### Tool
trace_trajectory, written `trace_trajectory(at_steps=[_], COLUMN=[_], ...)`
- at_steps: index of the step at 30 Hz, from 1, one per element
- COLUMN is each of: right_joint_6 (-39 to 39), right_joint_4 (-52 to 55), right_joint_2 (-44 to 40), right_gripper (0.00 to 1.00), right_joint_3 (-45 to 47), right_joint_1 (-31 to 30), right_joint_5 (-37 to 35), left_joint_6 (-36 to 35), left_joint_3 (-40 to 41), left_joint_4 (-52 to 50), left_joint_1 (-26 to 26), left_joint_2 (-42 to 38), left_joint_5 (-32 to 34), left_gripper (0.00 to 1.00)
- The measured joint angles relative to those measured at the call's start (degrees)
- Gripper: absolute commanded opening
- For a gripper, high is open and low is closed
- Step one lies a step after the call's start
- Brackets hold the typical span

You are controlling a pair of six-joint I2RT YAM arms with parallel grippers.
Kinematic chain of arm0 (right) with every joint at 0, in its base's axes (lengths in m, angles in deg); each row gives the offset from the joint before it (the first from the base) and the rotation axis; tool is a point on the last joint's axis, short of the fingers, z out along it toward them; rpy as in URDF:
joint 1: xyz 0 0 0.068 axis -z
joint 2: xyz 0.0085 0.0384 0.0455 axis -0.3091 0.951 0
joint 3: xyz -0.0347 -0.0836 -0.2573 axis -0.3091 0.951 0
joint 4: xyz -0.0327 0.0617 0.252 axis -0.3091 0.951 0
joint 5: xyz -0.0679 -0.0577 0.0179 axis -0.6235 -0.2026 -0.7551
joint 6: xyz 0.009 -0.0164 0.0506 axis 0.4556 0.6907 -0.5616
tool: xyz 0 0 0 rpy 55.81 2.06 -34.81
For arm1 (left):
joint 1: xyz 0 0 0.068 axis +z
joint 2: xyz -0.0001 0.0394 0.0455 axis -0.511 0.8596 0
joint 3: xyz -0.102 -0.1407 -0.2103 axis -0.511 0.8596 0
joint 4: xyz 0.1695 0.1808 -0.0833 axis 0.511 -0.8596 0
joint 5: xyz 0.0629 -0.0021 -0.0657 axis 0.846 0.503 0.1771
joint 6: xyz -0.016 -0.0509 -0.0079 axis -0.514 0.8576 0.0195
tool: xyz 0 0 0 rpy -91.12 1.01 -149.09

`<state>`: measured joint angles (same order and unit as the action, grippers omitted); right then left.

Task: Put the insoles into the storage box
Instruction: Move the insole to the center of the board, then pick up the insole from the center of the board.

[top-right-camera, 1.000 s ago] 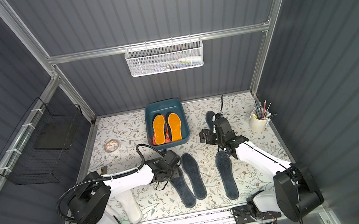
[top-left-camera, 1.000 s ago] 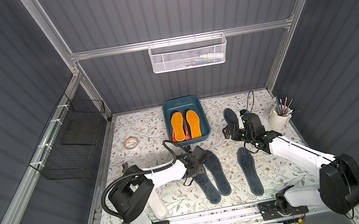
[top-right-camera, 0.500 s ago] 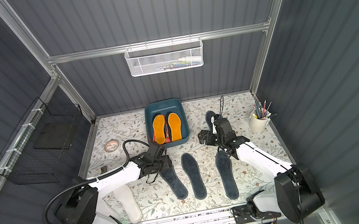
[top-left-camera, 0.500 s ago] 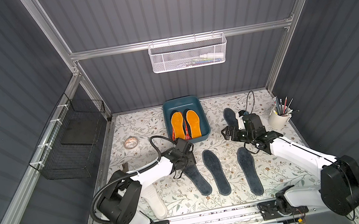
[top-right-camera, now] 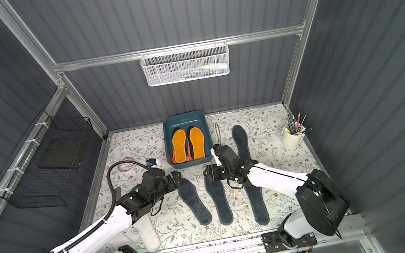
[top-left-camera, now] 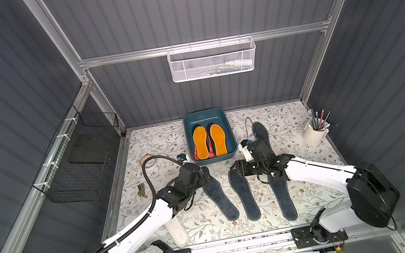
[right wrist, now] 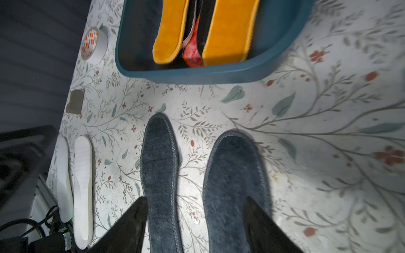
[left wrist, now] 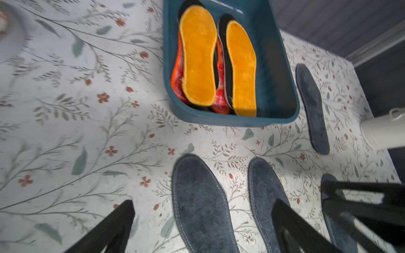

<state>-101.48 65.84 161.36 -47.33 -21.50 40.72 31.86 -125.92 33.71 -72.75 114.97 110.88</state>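
Our left hand gapes over the leftmost grey insole, and our right hand, also apart, over the middle grey insole, poised to pinch.

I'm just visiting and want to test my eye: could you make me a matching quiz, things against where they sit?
1 orange insoles
2 white insoles
3 pencil cup
4 mesh basket

A hanging on the back rail
B in the storage box
C table, near-left edge
D table, far-right side

Pairs: 1-B, 2-C, 3-D, 4-A
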Motion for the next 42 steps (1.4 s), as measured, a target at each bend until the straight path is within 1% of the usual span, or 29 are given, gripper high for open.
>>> trace_trajectory(at_steps=[2, 6, 13, 18, 24, 27, 31, 35, 37, 42], right_joint_6=[-0.11, 0.15, 0.76, 1.38, 1.46, 1.46, 1.29, 0.96, 0.81, 0.55], right_joint_4=[1.33, 3.48, 6.93, 10.05, 13.09, 14.51, 16.15, 17.75, 18.58, 19.87], right_joint_2=[3.06, 8.39, 16.02, 20.15, 22.51, 24.20, 26.18, 28.09, 28.96, 31.30], right_gripper=[0.68, 0.63, 0.57, 0.56, 0.54, 0.52, 0.47, 0.41, 0.36, 0.17], right_joint_3=[-2.71, -8.50, -14.84, -18.08, -19.67, -21.16, -22.77, -24.02, -25.22, -27.98], right_joint_1=[-1.99, -5.22, -7.63, -9.33, -10.54, -10.80, -10.88, -10.91, -10.91, -10.91], right_joint_5=[-0.07, -0.70, 0.07, 0.48, 0.50, 0.42, 0.35, -0.02, -0.09, -0.31], left_joint_6=[0.17, 0.96, 1.79, 2.25, 2.67, 2.71, 3.17, 4.00, 4.28, 4.61], left_joint_3=[1.25, 3.78, 4.17, 4.20, 4.17, 4.20, 4.20, 4.17, 4.17, 4.17], left_joint_4=[-0.26, -1.36, -5.44, -7.15, -8.39, -8.87, -9.49, -10.97, -11.67, -13.03], left_joint_1=[0.13, 0.13, 0.22, 0.22, 0.22, 0.22, 0.22, 0.22, 0.22, 0.22], left_joint_2=[-3.26, -8.81, -12.33, -14.34, -15.06, -15.08, -15.47, -16.17, -16.70, -17.88], left_joint_5=[3.23, 8.24, 13.18, 15.28, 16.15, 16.46, 17.14, 18.08, 18.56, 19.30], left_gripper=[1.00, 1.00, 1.00, 1.00, 1.00, 0.99, 0.99, 1.00, 1.00, 1.00])
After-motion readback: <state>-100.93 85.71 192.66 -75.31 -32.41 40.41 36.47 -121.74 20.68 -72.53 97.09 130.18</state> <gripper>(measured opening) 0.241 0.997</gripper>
